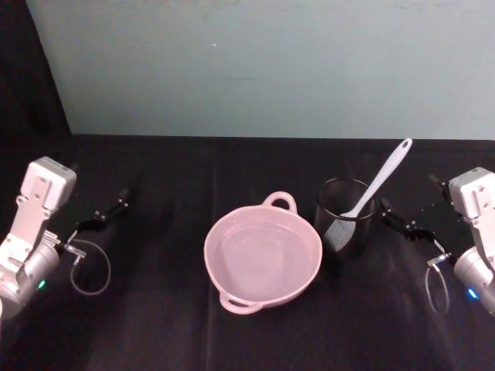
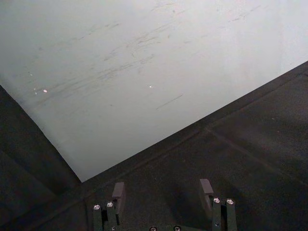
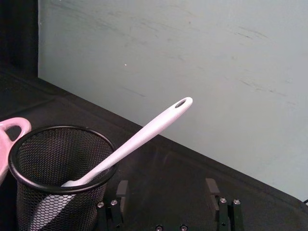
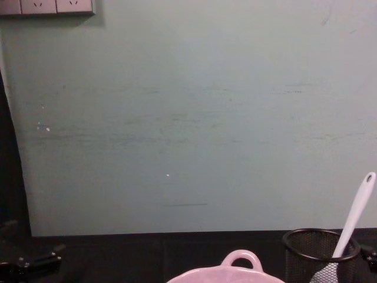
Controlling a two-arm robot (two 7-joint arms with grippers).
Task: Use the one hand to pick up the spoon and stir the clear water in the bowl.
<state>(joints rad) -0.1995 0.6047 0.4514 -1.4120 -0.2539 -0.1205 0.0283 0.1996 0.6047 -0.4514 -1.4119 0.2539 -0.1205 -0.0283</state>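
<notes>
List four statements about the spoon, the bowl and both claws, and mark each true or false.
1. The spoon stands in the black mesh cup. True.
2. The right claw is shut on the spoon. False: it is open and holds nothing, and it sits on the cup's right.
3. The mesh cup stands on the robot's left of the bowl. False: it stands on the bowl's right.
4. The left claw is open and holds nothing. True.
</notes>
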